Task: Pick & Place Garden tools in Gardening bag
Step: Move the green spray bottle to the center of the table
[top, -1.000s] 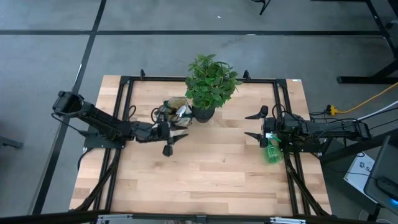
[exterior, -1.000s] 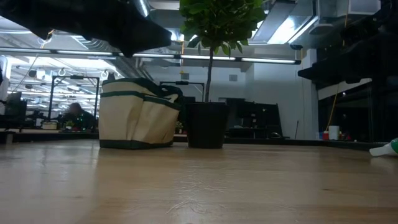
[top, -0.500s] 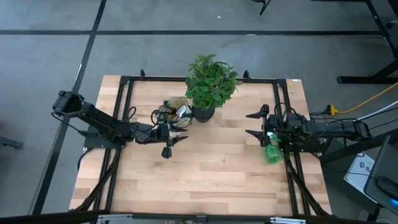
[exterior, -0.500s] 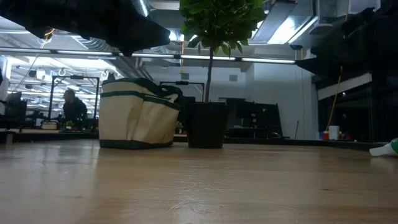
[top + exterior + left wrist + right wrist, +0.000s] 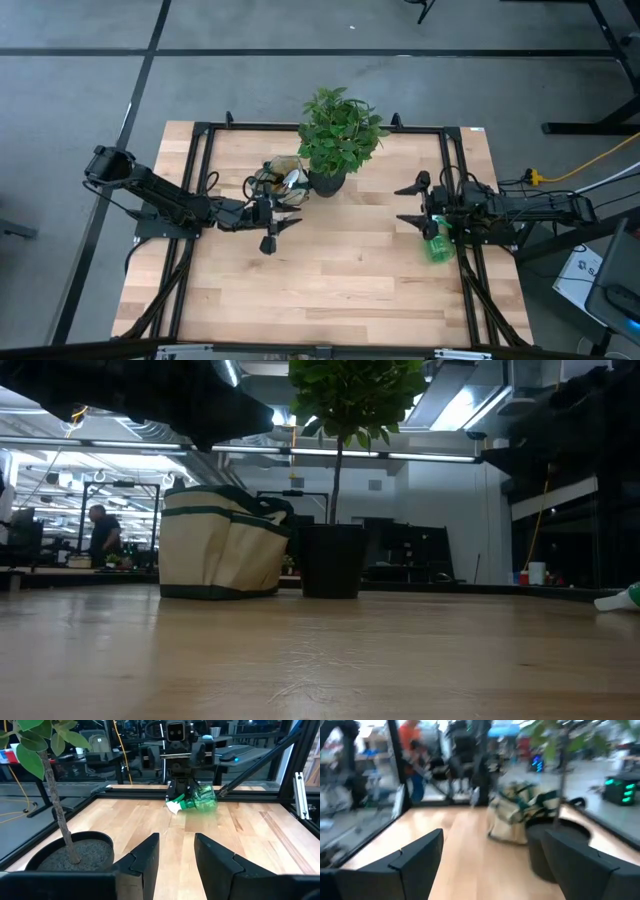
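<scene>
Wooden table in a lab, black frame rails around it. Gardening bag sits at the back, just left of the black pot of the leafy plant, tool handles poking out its top. Green spray bottle lies on its side by the right rail. Right gripper hovers just beside it, fingers spread wide, holding nothing. Left gripper sits in front of the bag, fingers parted, empty. Person in the far background.
</scene>
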You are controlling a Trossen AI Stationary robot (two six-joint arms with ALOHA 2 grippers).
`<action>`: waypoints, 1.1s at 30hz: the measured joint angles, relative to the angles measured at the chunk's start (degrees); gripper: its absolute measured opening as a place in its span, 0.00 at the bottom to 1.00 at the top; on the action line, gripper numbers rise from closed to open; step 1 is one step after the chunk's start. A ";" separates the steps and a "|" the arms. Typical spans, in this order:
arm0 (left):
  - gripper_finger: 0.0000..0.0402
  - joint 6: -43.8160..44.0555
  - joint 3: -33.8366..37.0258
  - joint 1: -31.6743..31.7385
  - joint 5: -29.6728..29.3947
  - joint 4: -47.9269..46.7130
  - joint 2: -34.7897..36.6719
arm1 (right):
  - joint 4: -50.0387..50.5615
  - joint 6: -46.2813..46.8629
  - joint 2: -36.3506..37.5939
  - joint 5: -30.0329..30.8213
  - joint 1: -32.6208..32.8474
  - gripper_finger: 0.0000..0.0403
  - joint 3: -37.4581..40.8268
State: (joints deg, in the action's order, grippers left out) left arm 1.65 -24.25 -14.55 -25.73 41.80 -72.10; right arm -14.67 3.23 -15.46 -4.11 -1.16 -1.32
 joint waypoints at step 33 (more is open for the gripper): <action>0.29 -0.23 0.00 0.00 -0.12 -1.33 0.00 | 86.97 20.03 -51.48 4.36 23.79 0.85 -50.66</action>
State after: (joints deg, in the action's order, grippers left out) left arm 1.42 -24.25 -14.55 -25.85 40.47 -72.10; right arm 72.30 23.26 -66.94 0.25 22.63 -51.98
